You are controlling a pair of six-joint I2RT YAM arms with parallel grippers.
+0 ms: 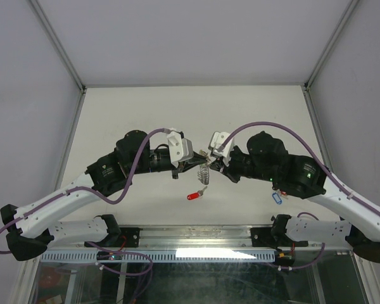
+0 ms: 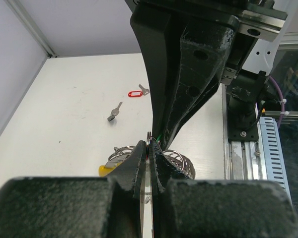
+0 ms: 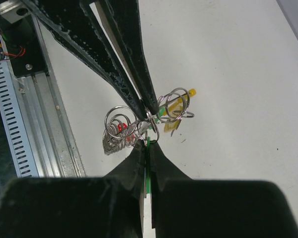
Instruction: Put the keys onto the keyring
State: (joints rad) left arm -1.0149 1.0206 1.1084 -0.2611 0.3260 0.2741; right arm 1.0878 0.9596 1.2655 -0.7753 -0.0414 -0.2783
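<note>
The white table (image 1: pixel 114 126) is closed in by walls (image 1: pixel 25 95) on the left, far and right sides, and a metal rail (image 1: pixel 202 235) runs along its near edge. The far half lies open, as do the left and right margins. The work is gathered in the middle of the near half.

The keyring (image 1: pixel 204 171) hangs there as a loose coil of silvery wire loops, directly between the two sets of fingers. It is clear of the table. The left gripper (image 1: pixel 198 166) is closed tight on a thin silvery part of the coil, with loops bulging out to either side of its fingers. The right gripper (image 1: pixel 213 162) is also pinched shut, on the green-tagged key (image 3: pixel 147 174), whose tag shows as a green strip between its fingers right at the coil. A yellow tag (image 3: pixel 183 100) sits among the loops on the far side.

The red-tagged key (image 1: pixel 194 196) lies flat just nearer the rail than the coil. The blue-tagged key (image 1: pixel 278 199) lies near the rail on the right, partly under the right arm. A silver key (image 2: pixel 114 112) whose tag I cannot make out lies near the red one.

Both arms rise from the near corners with elbows bowed outward and forearms turned inward. Their fingertips meet almost nose to nose over the coil
</note>
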